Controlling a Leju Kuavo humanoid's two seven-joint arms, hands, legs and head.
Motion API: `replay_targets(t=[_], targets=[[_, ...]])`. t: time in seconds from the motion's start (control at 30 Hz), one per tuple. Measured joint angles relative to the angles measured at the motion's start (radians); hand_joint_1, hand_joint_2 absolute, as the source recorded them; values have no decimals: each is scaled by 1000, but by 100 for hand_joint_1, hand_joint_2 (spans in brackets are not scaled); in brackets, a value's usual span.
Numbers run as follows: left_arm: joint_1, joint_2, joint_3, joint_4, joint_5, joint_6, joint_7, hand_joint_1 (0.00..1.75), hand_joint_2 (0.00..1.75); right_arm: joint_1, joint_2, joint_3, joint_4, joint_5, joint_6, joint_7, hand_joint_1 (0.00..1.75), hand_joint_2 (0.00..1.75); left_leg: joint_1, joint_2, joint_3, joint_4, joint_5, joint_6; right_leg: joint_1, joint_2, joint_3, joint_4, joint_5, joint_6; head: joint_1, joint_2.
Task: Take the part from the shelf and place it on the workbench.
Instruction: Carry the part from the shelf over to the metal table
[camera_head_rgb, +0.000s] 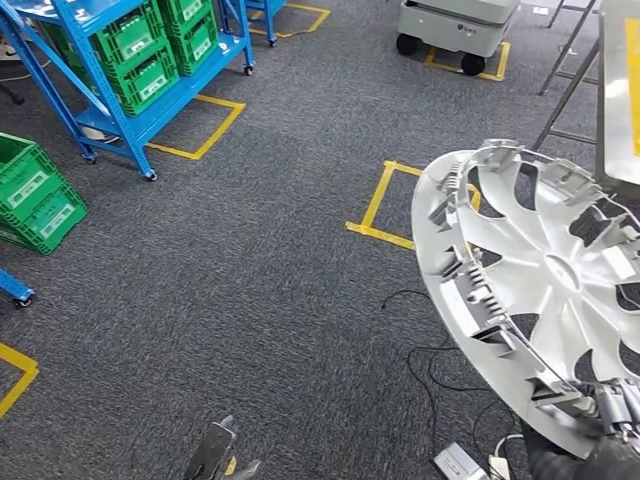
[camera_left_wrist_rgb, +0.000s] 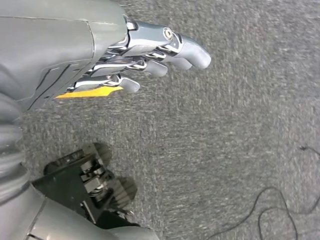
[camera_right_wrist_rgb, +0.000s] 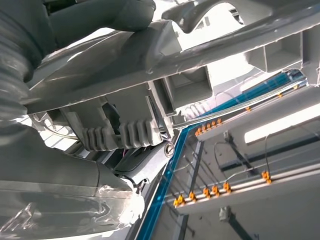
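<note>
The right hand (camera_head_rgb: 615, 415) grips the silver wheel cover (camera_head_rgb: 540, 275) by its rim, tilted above the grey carpet. The left hand (camera_left_wrist_rgb: 151, 52) hangs empty, fingers extended. Green crates (camera_head_rgb: 147, 50) fill the blue shelf (camera_head_rgb: 113, 115); their contents cannot be made out.

Shelf (camera_head_rgb: 143, 70) left, part (camera_head_rgb: 540, 280) right

You're in a factory workshop: blue wheeled racks (camera_head_rgb: 162, 95) holding green crates (camera_head_rgb: 140, 50) at 11 o'clock, yellow tape bays (camera_head_rgb: 377, 205) on grey carpet (camera_head_rgb: 249, 260), a wheeled cart (camera_head_rgb: 453, 25) at 1 o'clock.
</note>
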Motion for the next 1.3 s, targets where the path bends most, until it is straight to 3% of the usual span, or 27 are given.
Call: replay_targets(t=[0.07, 0.1, 0.13, 0.17, 0.23, 0.3, 0.33, 0.4, 0.47, 0.5, 0.57, 0.6, 0.63, 0.67, 0.7, 0.77, 0.8, 0.87, 0.93, 1.0, 1.07, 1.13, 1.17, 1.2, 1.27, 1.3], targets=[[3, 1, 0, 0, 4, -2, -1, 0, 175, -1, 1, -5, -2, 0, 0, -3, 175, 175, -2, 25, 0, 0, 0, 3, -2, -39, -63, 133, -65, 9, 5, 0], [5, 2, 1, 0, 6, -2, -2, 0, 175, 0, 1, -9, -3, 0, 0, -5, 175, 175, -3, 38, -1, 0, 0, 3, -4, -44, -89, 187, -84, 12, 5, 0], [6, 2, 1, 0, 7, -2, -3, 0, 175, 1, 2, -14, -3, 0, 0, -6, 175, 175, -3, 50, -1, 0, -1, 3, -6, -46, -98, 207, -84, 15, 5, 0], [6, 3, 1, 0, 9, -2, -4, 0, 175, 3, 4, -21, -3, 0, 0, -8, 175, 175, -3, 62, -1, 0, -2, 2, -8, -50, -84, 186, -65, 17, 6, 0], [6, 2, 2, 0, 10, -3, -5, 0, 175, 4, 8, -33, -6, 0, 0, -10, 175, 175, -3, 82, 2, 0, -5, -3, -10, -76, -6, 51, -8, 18, 5, 0], [5, 3, 3, 0, 11, -4, -6, 0, 175, 4, 10, -40, -12, 0, 0, -12, 175, 175, -8, 96, 7, 2, -9, -14, -8, -103, 59, -56, 20, 11, 4, 0], [5, 3, 3, 0, 11, -4, -7, 0, 175, 4, 11, -43, -14, 0, 0, -12, 175, 175, -10, 102, 8, 2, -9, -19, -7, -107, 70, -75, 20, 5, 3, 0], [4, 2, 3, 0, 11, -4, -8, 0, 175, 6, 15, -49, -19, 0, 0, -12, 175, 175, -10, 113, 10, 2, -10, -30, -5, -89, 68, -74, 25, -10, 2, 0], [2, 1, 3, 0, 11, -4, -8, 0, 175, 9, 22, -56, -24, 0, 0, -15, 175, 175, -6, 91, 3, 25, -33, -40, -7, -72, 66, -77, 30, -22, 0, 0], [2, 1, 3, 0, 11, -4, -9, 0, 175, 11, 26, -60, -27, 0, 0, -17, 175, 175, -4, 70, -13, 64, -61, -44, -8, -63, 66, -79, 32, -29, -1, 0], [5, 2, 3, 0, 13, -4, -9, 0, 175, 12, 33, -72, -29, -2, 0, -20, 175, 175, -3, 35, -72, 196, -129, -45, -6, -45, 64, -79, 35, -36, -3, 0], [8, 2, 4, 0, 14, -4, -9, 0, 175, 14, 35, -80, -30, -4, 0, -21, 175, 175, -4, 30, -103, 260, -152, -43, -3, -34, 63, -79, 35, -38, -4, 0], [9, 3, 4, 0, 15, -4, -9, 0, 175, 16, 37, -87, -31, -6, 0, -21, 175, 175, -4, 28, -122, 295, -155, -39, 0, -22, 63, -79, 36, -40, -4, 0], [10, 3, 4, 0, 16, -4, -9, 0, 175, 17, 39, -94, -31, -8, 0, -22, 175, 175, -5, 25, -124, 293, -137, -34, 2, -9, 64, -79, 36, -40, -3, 0], [10, 3, 4, 0, 17, -3, -9, 0, 175, 19, 40, -100, -32, -11, 0, -24, 175, 175, -8, 20, -107, 251, -102, -27, 4, 3, 65, -79, 37, -41, -3, 0], [10, 5, 4, 0, 19, -1, -9, 0, 175, 18, 42, -113, -35, -18, 0, -29, 175, 175, -14, -16, -46, 115, -28, -9, 6, 27, 67, -78, 38, -40, -3, 0], [9, 6, 4, 0, 20, 0, -9, 0, 175, 18, 42, -120, -37, -23, 0, -31, 175, 175, -16, -35, -21, 59, -9, -3, 6, 37, 65, -77, 38, -38, -3, 0], [8, 8, 4, 0, 21, 1, -9, 0, 175, 19, 43, -137, -41, -34, 0, -32, 175, 175, -18, -53, -2, 14, -5, 3, 4, 56, 57, -76, 42, -29, -4, 0], [7, 8, 5, 0, 22, 2, -9, 0, 175, 23, 44, -152, -47, -41, 0, -33, 175, 175, -16, -36, 2, -1, -1, 5, 1, 63, 46, -76, 44, -18, -5, 0], [7, 5, 5, 0, 23, 2, -10, 0, 175, 23, 46, -165, -52, -45, 0, -33, 175, 175, -13, -13, 8, -16, 8, 10, 3, 21, 21, -34, 15, -9, -2, 0], [10, 4, 5, 0, 23, 2, -10, 0, 175, 20, 46, -173, -53, -47, 0, -33, 175, 175, -13, 13, 10, -21, 9, 13, 1, -30, -37, 86, -51, 0, 1, 0], [13, 4, 6, 0, 23, 2, -10, 0, 175, 20, 46, -179, -53, -48, 0, -33, 175, 175, -14, 41, 9, -21, 7, 13, -6, -44, -89, 194, -91, 11, 2, 0], [13, 4, 6, 0, 23, 2, -10, 0, 175, 21, 46, -181, -53, -48, 0, -33, 175, 175, -14, 53, 9, -20, 5, 11, -10, -47, -88, 196, -82, 16, 2, 0], [13, 4, 6, 0, 23, 1, -10, 0, 175, 21, 46, -184, -53, -48, 0, -33, 175, 175, -13, 64, 11, -19, 3, 8, -13, -53, -66, 157, -56, 20, 2, 0], [12, 4, 6, 0, 24, 2, -10, 0, 175, 20, 46, -190, -53, -48, 0, -31, 175, 175, -13, 82, 15, -16, -4, -2, -17, -87, 15, 16, 2, 26, 3, 0], [12, 4, 6, 0, 25, 2, -10, 0, 175, 20, 46, -192, -53, -50, 0, -30, 175, 175, -16, 89, 18, -13, -8, -8, -17, -102, 48, -38, 17, 23, 2, 0]])
